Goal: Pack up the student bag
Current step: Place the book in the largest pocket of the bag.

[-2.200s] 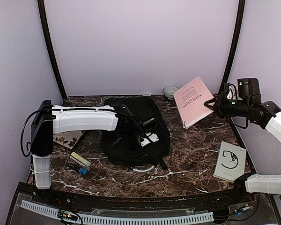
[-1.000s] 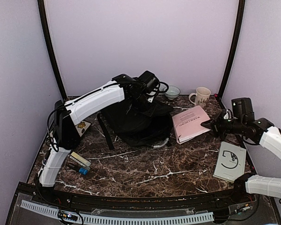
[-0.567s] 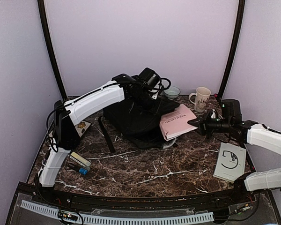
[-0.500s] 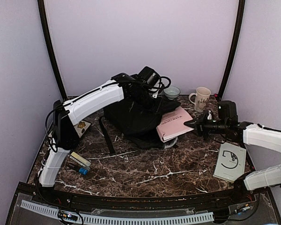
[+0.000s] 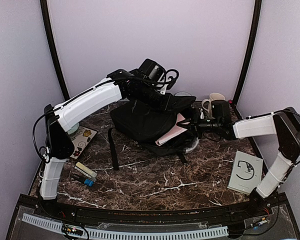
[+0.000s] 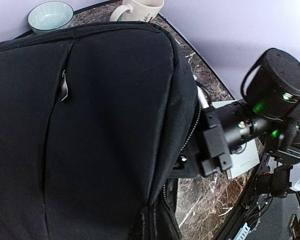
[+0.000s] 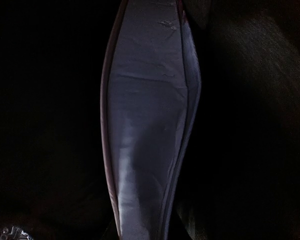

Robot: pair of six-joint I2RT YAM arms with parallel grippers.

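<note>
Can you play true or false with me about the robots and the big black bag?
1. The pink book is partly inside the student bag. True.
2. The mug is inside the bag. False: it stands on the table, behind the right arm.
3. The left gripper holds up the top of the bag. True.
4. The right gripper is open and empty. False: it is shut on the pink book.
5. The grey booklet lies on the bag. False: it lies on the table, apart from it.

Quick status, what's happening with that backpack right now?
Left jaws shut on student bag, holding its top up. Right jaws shut on pink book, partly inside bag. No obstruction visible.
</note>
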